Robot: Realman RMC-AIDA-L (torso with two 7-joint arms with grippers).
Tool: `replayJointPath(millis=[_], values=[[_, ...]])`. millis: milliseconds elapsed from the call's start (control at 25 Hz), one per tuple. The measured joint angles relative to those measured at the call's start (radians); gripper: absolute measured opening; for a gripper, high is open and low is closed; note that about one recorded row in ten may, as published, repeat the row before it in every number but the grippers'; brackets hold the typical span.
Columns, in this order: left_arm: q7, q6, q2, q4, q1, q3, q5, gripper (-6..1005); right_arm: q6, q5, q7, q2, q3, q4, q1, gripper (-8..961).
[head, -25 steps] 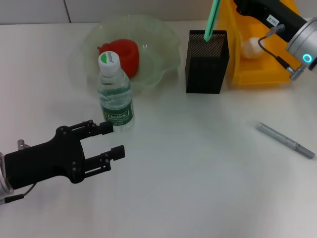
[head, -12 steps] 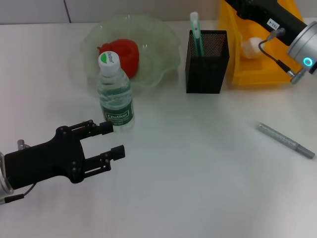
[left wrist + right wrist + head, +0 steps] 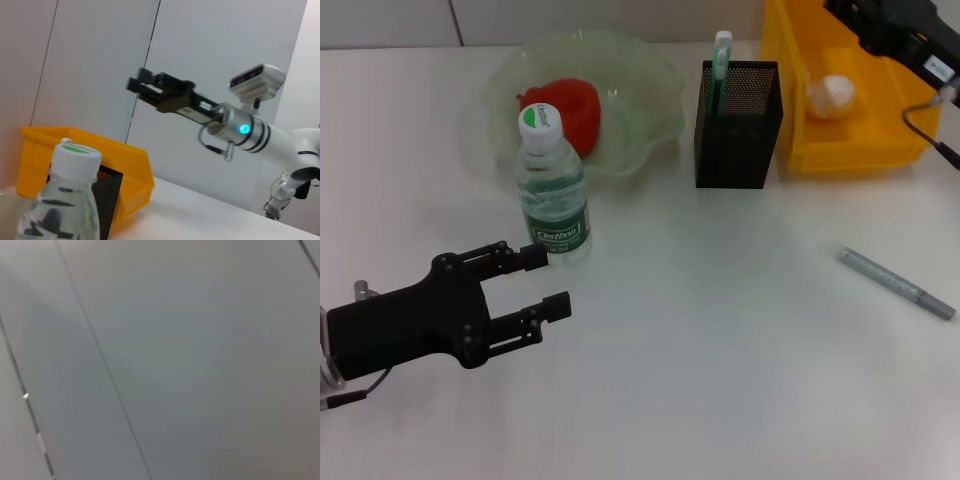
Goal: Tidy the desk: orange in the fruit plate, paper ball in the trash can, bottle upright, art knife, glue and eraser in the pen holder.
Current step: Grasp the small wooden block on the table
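Note:
The bottle (image 3: 552, 185) stands upright on the desk (image 3: 720, 350), just ahead of my open, empty left gripper (image 3: 548, 282). The orange (image 3: 570, 112) lies in the fruit plate (image 3: 655, 75). The mint-green art knife (image 3: 720, 60) stands inside the pen holder (image 3: 738, 130). A paper ball (image 3: 830, 92) rests in the trash can (image 3: 880, 150). The glue (image 3: 895, 283) lies on the desk at the right. My right gripper (image 3: 139, 82) hovers high over the trash can, fingers apart and holding nothing. The eraser is out of view.
The left wrist view shows the bottle's cap (image 3: 75, 157) close up, with the trash can (image 3: 50, 145) and pen holder (image 3: 107, 200) behind it. The right wrist view shows only a grey wall panel (image 3: 160, 360).
The art knife left my right gripper and dropped into the pen holder. The right arm then pulled away to the right over the trash can. The left arm stayed still.

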Motion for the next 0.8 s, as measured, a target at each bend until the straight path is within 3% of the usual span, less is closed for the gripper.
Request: replayJointPath(millis=[40,80,200,240,280,360,440,600,800], values=[[-0.005,0.000,0.003,0.000,-0.002,0.000,0.000,663,-0.029,-0.099,0.085,-0.013,0.004,-0.087,-0.045,495],[-0.012,0.000,0.006,0.000,-0.003,0.000,0.000,663,-0.029,-0.099,0.085,-0.013,0.004,-0.087,-0.045,497],[-0.029,-0.003,0.013,0.003,-0.004,0.001,0.000,663,-0.078,-0.292,0.222,-0.034,0.038,-0.230,-0.116,502],[-0.035,-0.004,0.016,0.004,-0.005,0.000,0.000,663,-0.118,-0.447,0.295,-0.034,0.115,-0.320,-0.157,503],[-0.035,-0.004,0.016,0.004,-0.005,0.000,0.000,663,-0.118,-0.447,0.295,-0.034,0.115,-0.320,-0.157,505],[-0.038,-0.005,0.019,0.006,-0.005,0.000,0.000,663,-0.170,-0.577,0.319,-0.029,0.208,-0.374,-0.186,508],[-0.054,-0.009,0.025,0.009,-0.011,0.000,0.000,663,-0.257,-0.702,0.301,-0.029,0.323,-0.391,-0.205,570],[-0.090,-0.021,0.034,0.013,-0.021,0.002,0.000,663,-0.343,-0.781,0.260,-0.039,0.376,-0.378,-0.202,693],[-0.290,-0.076,0.052,0.084,-0.050,0.001,0.068,663,-0.452,-0.886,0.213,-0.043,0.371,-0.371,-0.179,693]])
